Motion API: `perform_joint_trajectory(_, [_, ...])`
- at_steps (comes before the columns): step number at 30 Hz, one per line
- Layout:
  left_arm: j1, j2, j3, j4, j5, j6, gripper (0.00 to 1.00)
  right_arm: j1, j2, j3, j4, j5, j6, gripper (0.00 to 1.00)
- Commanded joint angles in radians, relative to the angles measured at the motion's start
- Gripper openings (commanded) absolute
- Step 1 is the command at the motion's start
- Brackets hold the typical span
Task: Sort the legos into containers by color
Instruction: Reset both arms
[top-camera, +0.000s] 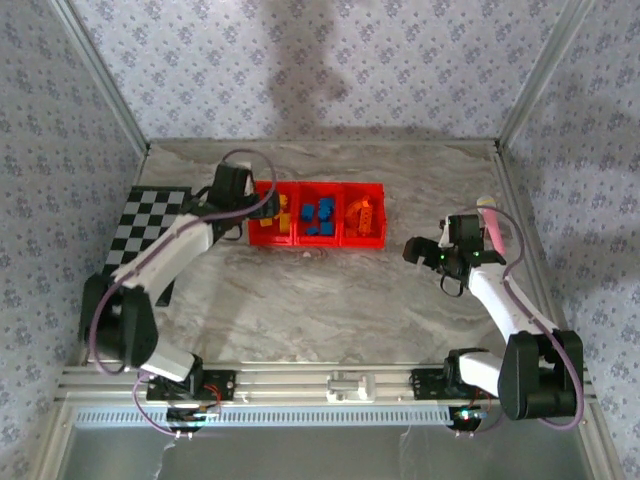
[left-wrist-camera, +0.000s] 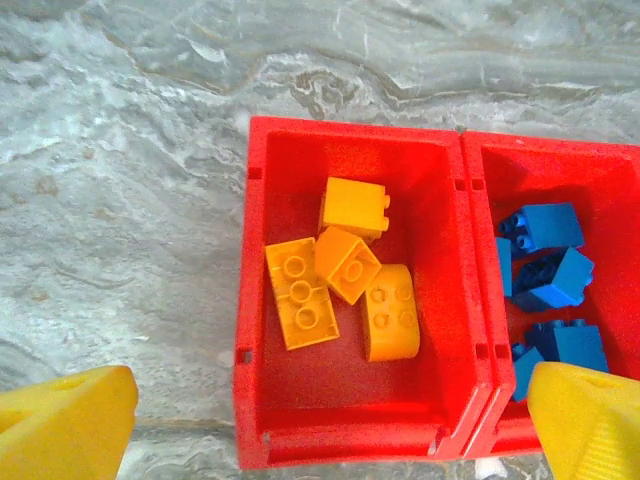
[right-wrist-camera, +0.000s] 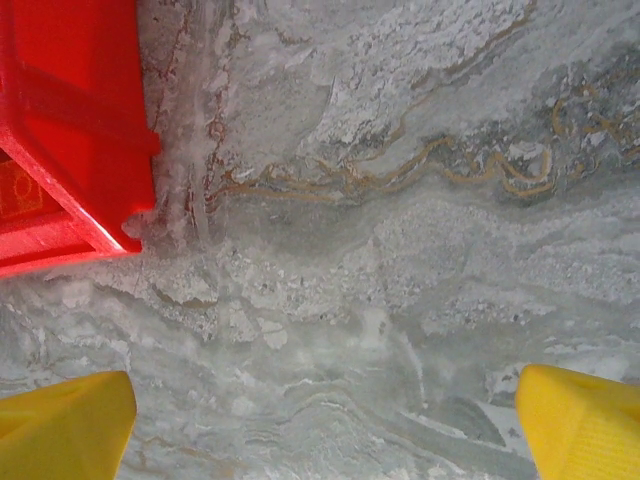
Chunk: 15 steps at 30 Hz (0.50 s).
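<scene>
Nearest, the right pincer (right-wrist-camera: 322, 425), fingers wide apart and empty, hangs over bare marble worktop (right-wrist-camera: 400, 250) near a corner of the containers (top-camera: 318, 240). Farther off, the left pincer (left-wrist-camera: 325, 428), likewise spread and empty, hovers above the leftmost bin. The legos lie inside: yellow-orange bricks (left-wrist-camera: 340, 275) left, blue bricks (left-wrist-camera: 548, 270) in the middle, orange bricks (top-camera: 362, 212) right. A checkered board (top-camera: 150, 225) lies at the left.
</scene>
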Motion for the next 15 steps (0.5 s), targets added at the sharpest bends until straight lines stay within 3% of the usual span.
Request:
perform_joint_trajectory(1, [0.009,-0.153,-0.192,0.292,-0.046,0.063,1.00,0.012,-0.023,0.018,0.062,0.072,-0.034,1.00])
perform_joint_trajectory(4, [0.007,-0.313,-0.426,0.559,-0.065,0.175,1.00,0.057,-0.111,-0.043,0.192,0.170,-0.109,1.00])
perform_joint_trajectory(7, [0.004,-0.450,-0.657,0.801,-0.167,0.284,1.00,0.143,-0.253,-0.204,0.424,0.285,-0.289,1.00])
perform_joint_trajectory(11, [0.021,-0.544,-0.771,0.789,-0.238,0.384,1.00,0.159,-0.355,-0.379,0.669,0.317,-0.387,1.00])
perform_joint_trajectory(13, [0.041,-0.540,-0.813,0.835,-0.276,0.363,1.00,0.147,-0.325,-0.392,0.689,0.353,-0.389,1.00])
perform_joint_trajectory(15, [0.098,-0.507,-0.840,0.884,-0.241,0.335,1.00,0.133,-0.262,-0.410,0.758,0.368,-0.389,1.00])
